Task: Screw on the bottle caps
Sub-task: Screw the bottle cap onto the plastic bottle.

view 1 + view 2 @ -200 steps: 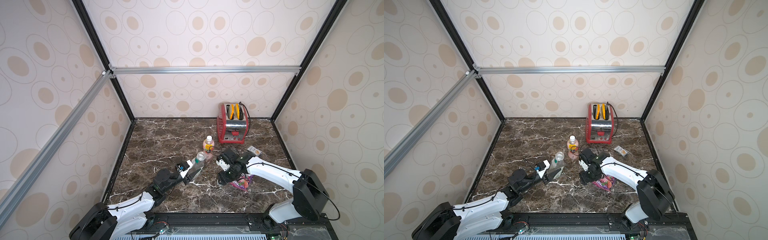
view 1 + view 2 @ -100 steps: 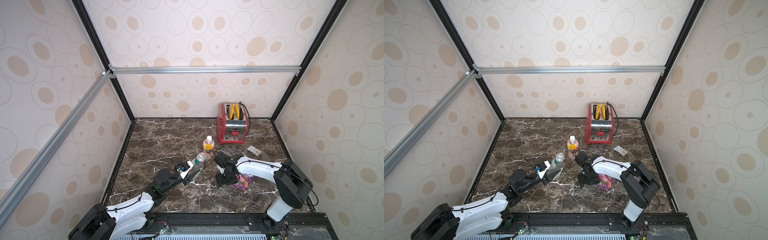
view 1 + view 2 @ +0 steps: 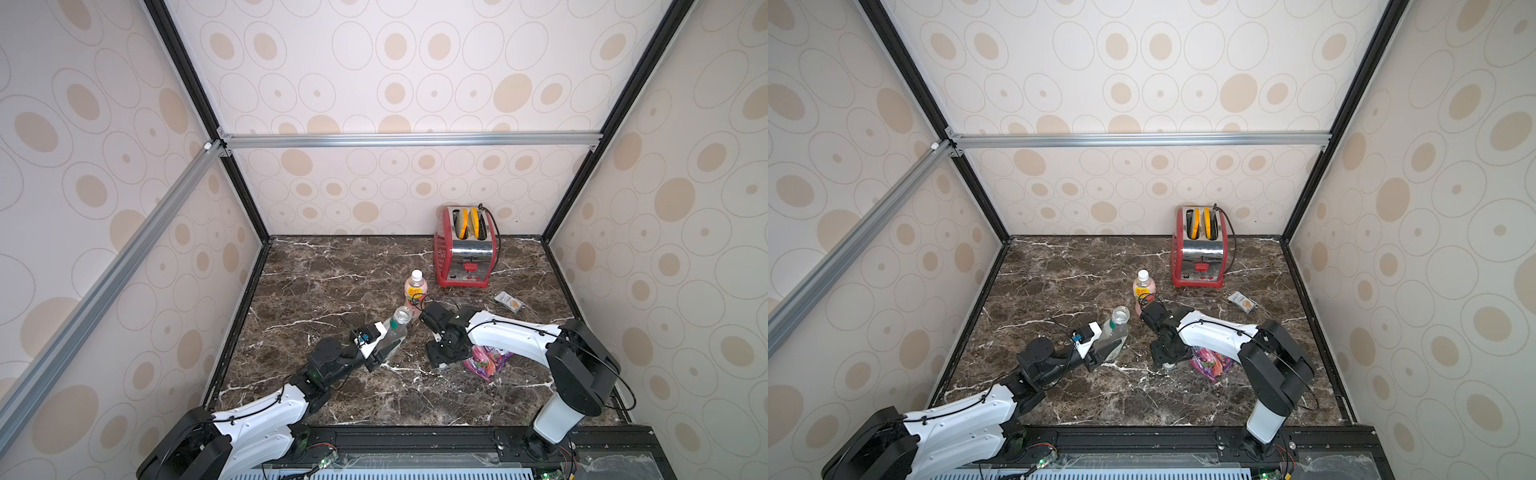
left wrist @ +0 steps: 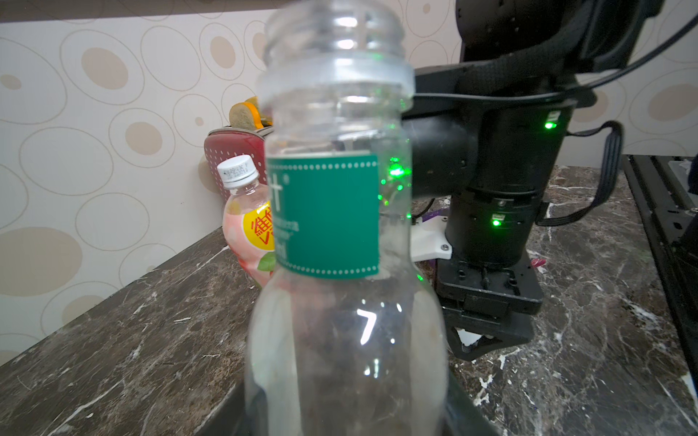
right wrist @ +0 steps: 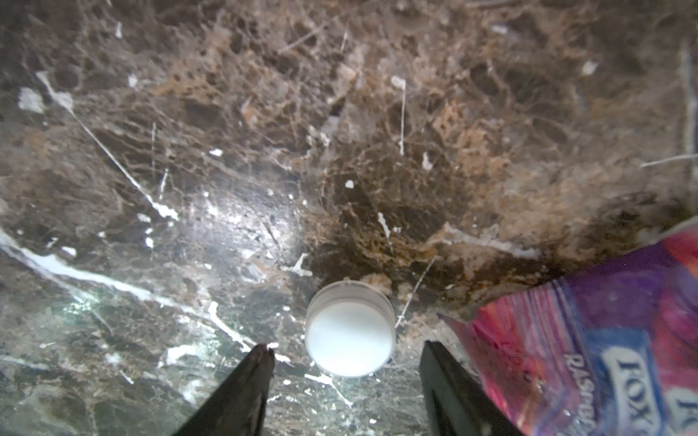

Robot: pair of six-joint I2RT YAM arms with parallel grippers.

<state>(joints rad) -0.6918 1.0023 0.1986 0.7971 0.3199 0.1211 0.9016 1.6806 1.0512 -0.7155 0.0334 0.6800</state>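
White cap (image 5: pixel 349 336); green-label clear bottle (image 4: pixel 321 215); purple-pink bag (image 5: pixel 604 339); brown white-veined marble table (image 5: pixel 264 113).

Dark marble tabletop (image 3: pixel 332 266), being shown in both top views: a red toaster (image 3: pixel 465 249) stands near the back wall, with a pink bottle (image 3: pixel 414 289), capped and upright, standing just in front of it. A small snack packet (image 3: pixel 509 301) lies toward the right wall. Nearer the front, a purple candy bag (image 3: pixel 486 361) and, just beside it, a loose white cap (image 5: pixel 349 332) lie on the stone.

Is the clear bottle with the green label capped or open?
Open: the clear bottle has a bare threaded neck; a white cap lies on the table.
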